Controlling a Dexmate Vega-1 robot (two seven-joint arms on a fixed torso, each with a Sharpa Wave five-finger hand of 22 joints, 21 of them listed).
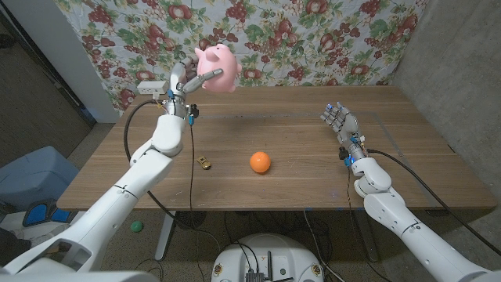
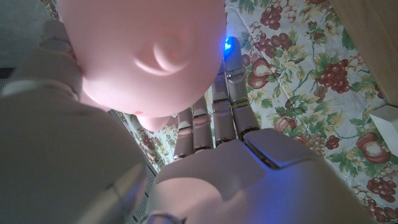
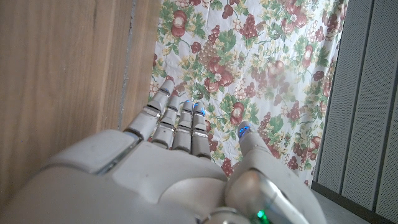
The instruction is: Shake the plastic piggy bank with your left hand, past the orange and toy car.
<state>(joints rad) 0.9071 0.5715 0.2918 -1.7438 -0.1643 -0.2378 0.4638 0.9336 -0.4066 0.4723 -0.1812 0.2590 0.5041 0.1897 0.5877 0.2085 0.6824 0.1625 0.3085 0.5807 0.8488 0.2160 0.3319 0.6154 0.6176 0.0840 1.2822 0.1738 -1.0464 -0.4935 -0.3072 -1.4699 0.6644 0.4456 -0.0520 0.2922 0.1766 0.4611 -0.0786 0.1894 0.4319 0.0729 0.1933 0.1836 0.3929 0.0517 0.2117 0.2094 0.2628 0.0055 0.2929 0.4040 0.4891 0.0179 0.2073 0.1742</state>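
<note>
Piggy bank [image 1: 217,68], smooth rounded pink plastic, held in the air by the left hand [image 1: 182,81] above the far left part of the wooden table [image 1: 297,125], in front of the fruit-print cloth [image 1: 313,39]. Left arm reaches up and forward; its fingers [image 2: 211,121] wrap the bank's glossy underside. Round orange [image 1: 260,162] and small toy car [image 1: 204,163] lie in the table's front half, apart. Right hand [image 1: 340,121] is raised over the table's right side, fingers [image 3: 180,121] straight, close together, holding nothing
</note>
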